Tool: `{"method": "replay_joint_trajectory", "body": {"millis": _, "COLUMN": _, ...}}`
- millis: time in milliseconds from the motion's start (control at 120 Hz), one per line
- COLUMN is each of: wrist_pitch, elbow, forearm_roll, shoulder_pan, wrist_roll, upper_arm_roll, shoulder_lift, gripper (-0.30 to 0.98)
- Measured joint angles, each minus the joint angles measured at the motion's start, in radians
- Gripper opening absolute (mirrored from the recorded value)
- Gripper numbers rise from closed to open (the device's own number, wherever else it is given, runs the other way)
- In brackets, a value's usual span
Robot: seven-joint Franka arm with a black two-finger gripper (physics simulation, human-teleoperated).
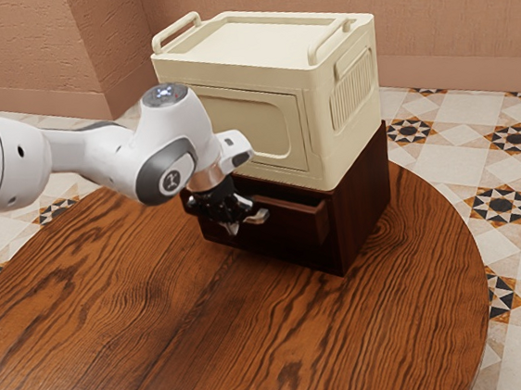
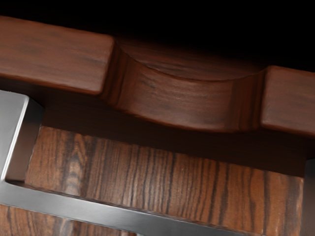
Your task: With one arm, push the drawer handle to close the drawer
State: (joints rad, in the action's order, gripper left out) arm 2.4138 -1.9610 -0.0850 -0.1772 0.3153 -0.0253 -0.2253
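In the exterior view my gripper (image 1: 230, 221) points down at the front of the dark wooden drawer (image 1: 307, 212), beside its metal handle (image 1: 258, 217), partly covering both. The drawer stands a little out from its cabinet (image 1: 360, 196). From above, the wrist view has the drawer front's top edge (image 2: 54, 61) with a curved notch in its middle and darkness behind it. The grey metal handle (image 2: 106, 214) runs along the front's outer side, with a gap between them. Whether my gripper touches the handle cannot be told.
A cream storage box (image 1: 330, 104) with two raised side handles sits on top of the cabinet, close behind my hand. The cabinet stands toward the far edge of a round wooden table (image 1: 211, 349). Pinkish walls rise beyond the tiled floor.
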Motion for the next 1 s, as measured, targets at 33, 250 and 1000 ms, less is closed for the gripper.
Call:
{"method": "replay_joint_trajectory", "body": {"millis": 33, "wrist_pitch": -0.006, "elbow": 0.021, "forearm_roll": 0.0, "shoulder_pan": 0.004, "wrist_roll": -0.006, "upper_arm_roll": 0.004, "shoulder_lift": -0.013, "gripper": -0.1}}
{"method": "replay_joint_trajectory", "body": {"millis": 250, "wrist_pitch": -0.03, "elbow": 0.061, "forearm_roll": 0.001, "shoulder_pan": 0.012, "wrist_roll": -0.037, "upper_arm_roll": 0.018, "shoulder_lift": -0.038, "gripper": -0.1}}
{"method": "replay_joint_trajectory", "body": {"millis": 1000, "wrist_pitch": -0.242, "elbow": -0.262, "forearm_roll": 0.101, "shoulder_pan": -0.003, "wrist_roll": -0.069, "upper_arm_roll": 0.126, "shoulder_lift": 0.628, "gripper": 0.42}}
